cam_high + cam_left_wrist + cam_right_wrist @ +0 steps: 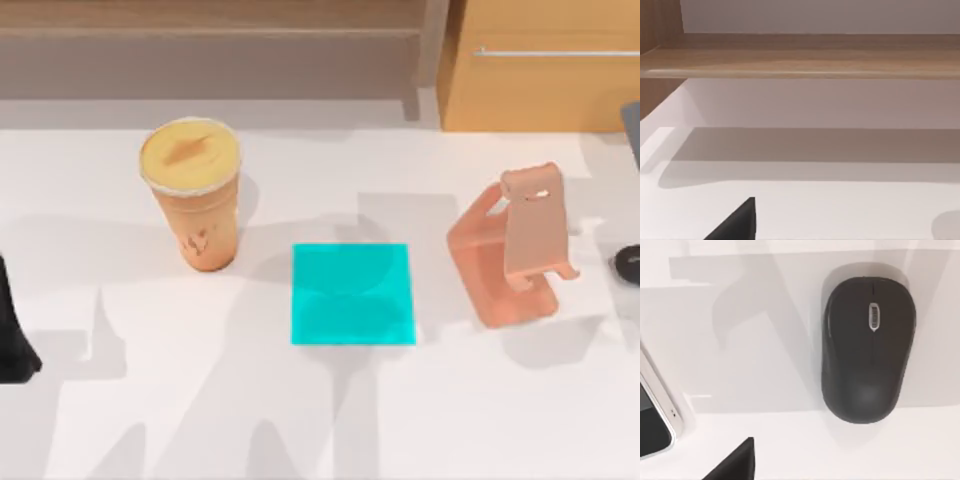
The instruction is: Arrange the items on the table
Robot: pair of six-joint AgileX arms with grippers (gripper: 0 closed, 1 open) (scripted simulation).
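Observation:
The tall orange-tan cup (190, 195) with a yellowish lid stands upright at the table's back left. At the table's right edge lies the black oval mouse (630, 265), flat on the white top with its scroll wheel up (867, 350). Beside it, a corner of the silver-framed smartphone (652, 422) lies flat. A black part of my right gripper (735, 465) hangs above the table, apart from the mouse. My left arm (15, 335) is parked at the left edge, with a black gripper part (735, 225) over bare table.
A flat cyan square mat (353, 293) lies at the table's middle. A salmon-pink angled phone stand (515, 245) stands to its right. Behind the white table (200, 400) are a wooden cabinet (540, 90) with a metal handle and a low wooden shelf (800, 62).

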